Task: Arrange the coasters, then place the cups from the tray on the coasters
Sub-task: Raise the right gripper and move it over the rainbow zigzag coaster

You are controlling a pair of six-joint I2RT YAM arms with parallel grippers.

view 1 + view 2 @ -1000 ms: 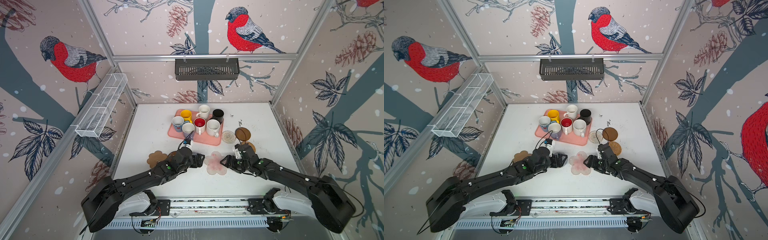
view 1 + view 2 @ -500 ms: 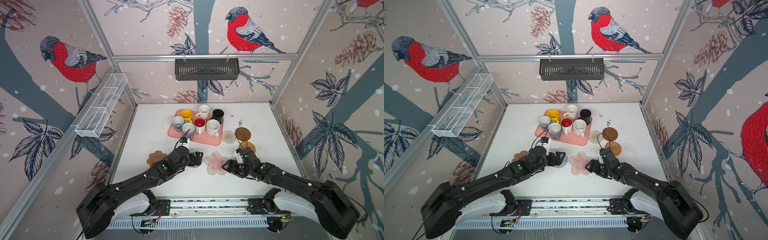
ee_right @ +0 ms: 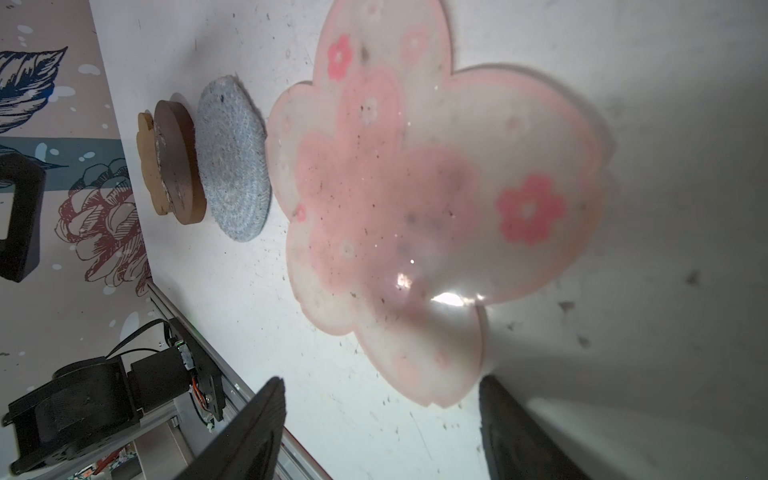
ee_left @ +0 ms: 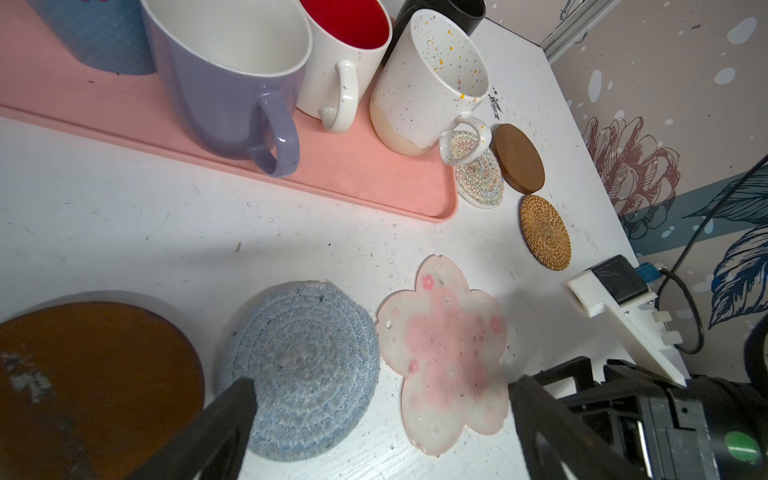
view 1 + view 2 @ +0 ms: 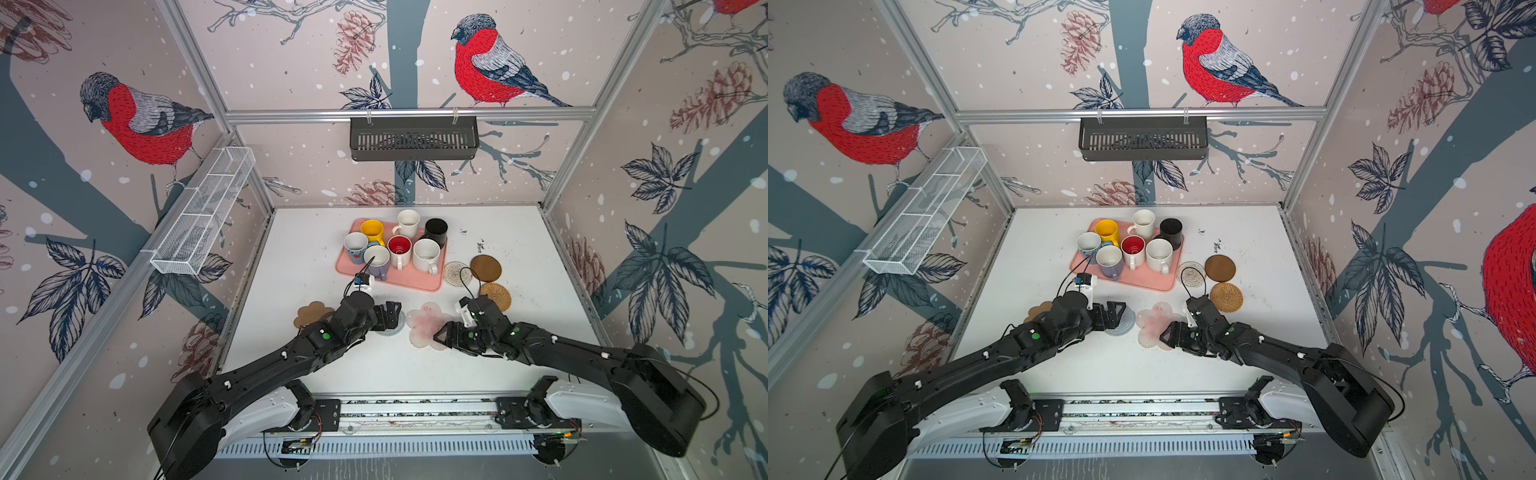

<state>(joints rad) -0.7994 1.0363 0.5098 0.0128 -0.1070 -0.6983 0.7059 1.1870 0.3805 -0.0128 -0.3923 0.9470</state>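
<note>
Seven mugs (image 5: 400,246) sit on the salmon tray (image 5: 419,284) toward the worktop's far edge. Your left pincer (image 5: 390,312), released, hovers over the grey-blue crochet coaster (image 4: 299,365). Your right pincer (image 5: 441,335), released too, sits at the near rim of the pink flower coaster (image 5: 424,326). Nudge that thin mat and it could slide into its neighbour.
</note>
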